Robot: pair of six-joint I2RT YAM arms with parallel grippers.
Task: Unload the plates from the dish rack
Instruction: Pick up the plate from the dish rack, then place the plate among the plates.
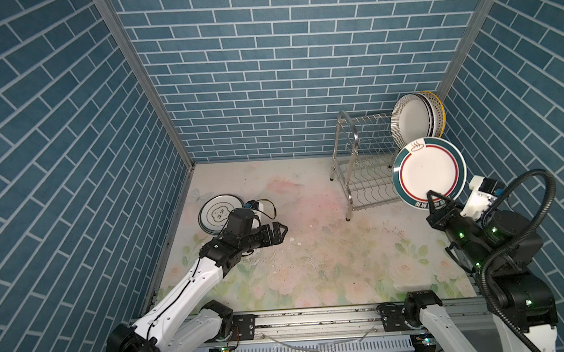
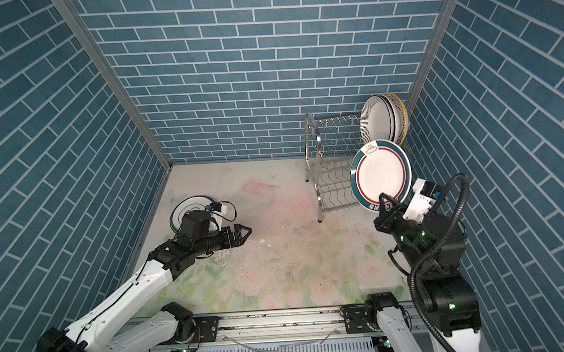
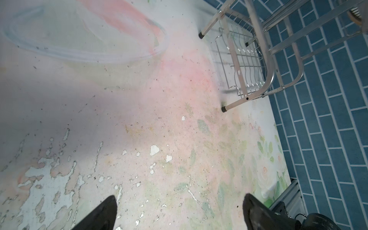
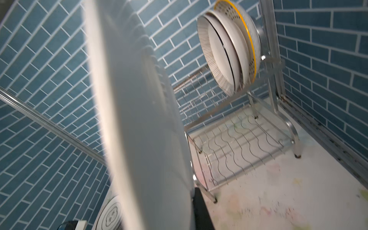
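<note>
Holding the teal-banded plate (image 1: 429, 172) in the air just beside the rack (image 1: 356, 166), right gripper (image 1: 437, 203) clenched on its lower rim, so I'd keep it upright until clear of the rack, then lay it flat on the stack (image 1: 214, 211) beside the idle, wide-open left gripper (image 1: 282, 231).

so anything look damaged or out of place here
The floral table cover is flaking in patches near the left gripper, with loose white chips lying on it. The plates in the dish rack lean bunched at one end.
</note>
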